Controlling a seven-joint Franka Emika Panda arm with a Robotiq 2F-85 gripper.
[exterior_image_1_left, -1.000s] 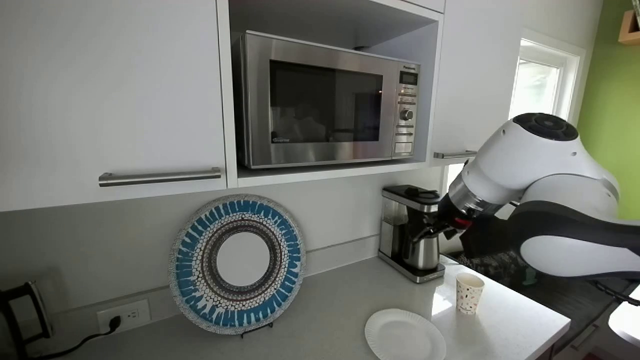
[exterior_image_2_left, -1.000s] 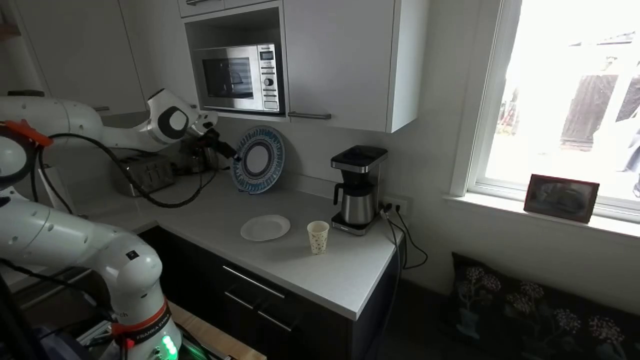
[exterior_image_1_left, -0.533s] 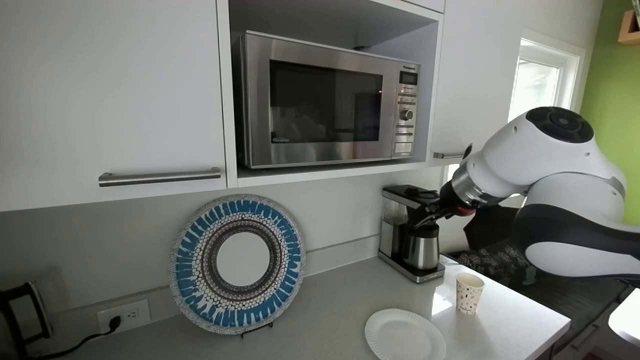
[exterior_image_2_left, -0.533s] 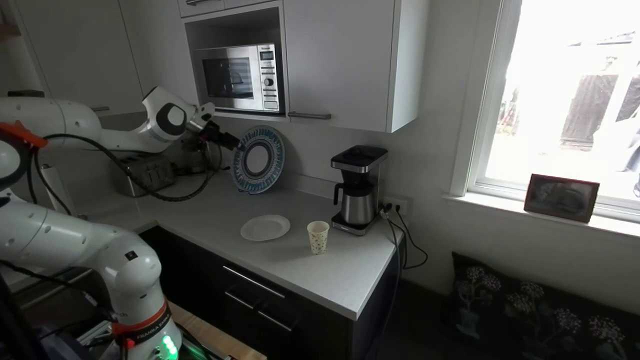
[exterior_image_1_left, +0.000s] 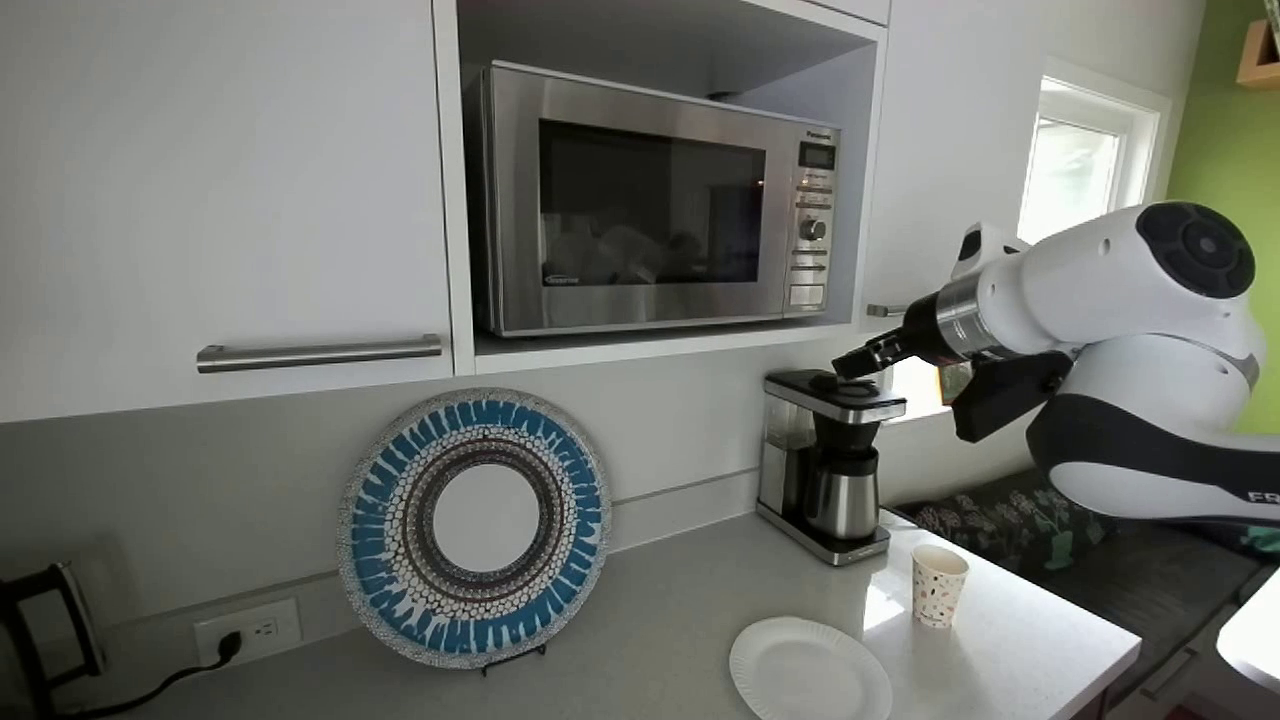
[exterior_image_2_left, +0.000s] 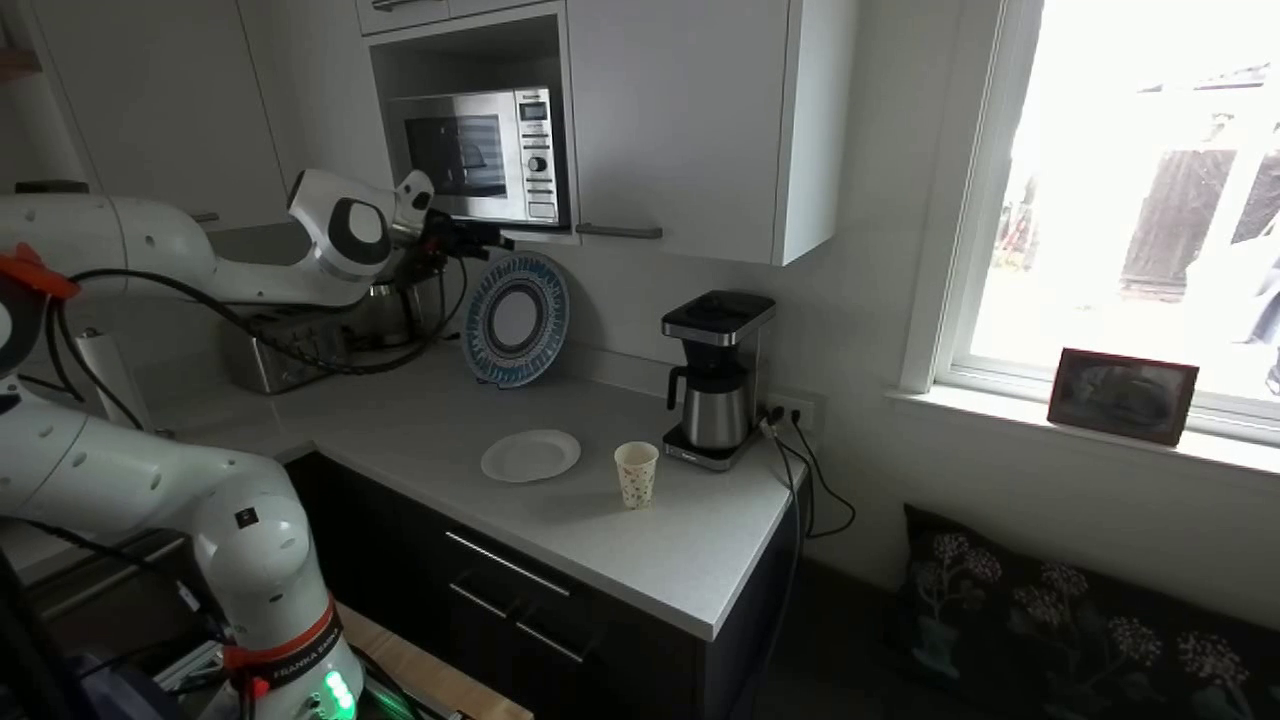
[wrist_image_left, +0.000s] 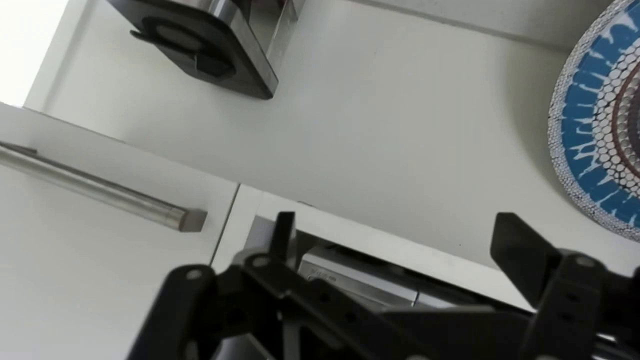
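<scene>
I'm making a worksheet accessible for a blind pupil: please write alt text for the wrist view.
An open, empty gripper fills the bottom, black fingers wide apart, partly hiding a microwave. The scene appears upside down: a coffee maker at top left, a metal cabinet handle at left, and a blue patterned disc cut off at right.

There is one microwave (exterior_image_1_left: 655, 205), one coffee maker (exterior_image_2_left: 712, 355) with one carafe (exterior_image_2_left: 717, 412), one paper cup (exterior_image_2_left: 636, 475), one white plate (exterior_image_2_left: 530, 456) and one round patterned disc (exterior_image_1_left: 475, 528); one toaster (exterior_image_2_left: 275, 375) and one dark frame (exterior_image_2_left: 1123, 396) show in an exterior view; the dark drawers (exterior_image_2_left: 630, 665) carry three bar handles (exterior_image_2_left: 508, 564); one plug (exterior_image_1_left: 230, 645) sits in one wall outlet (exterior_image_1_left: 264, 628) in an exterior view; one robot arm (exterior_image_2_left: 265, 530) bears one gripper (wrist_image_left: 395, 225) with two fingers (wrist_image_left: 520, 255).
</scene>
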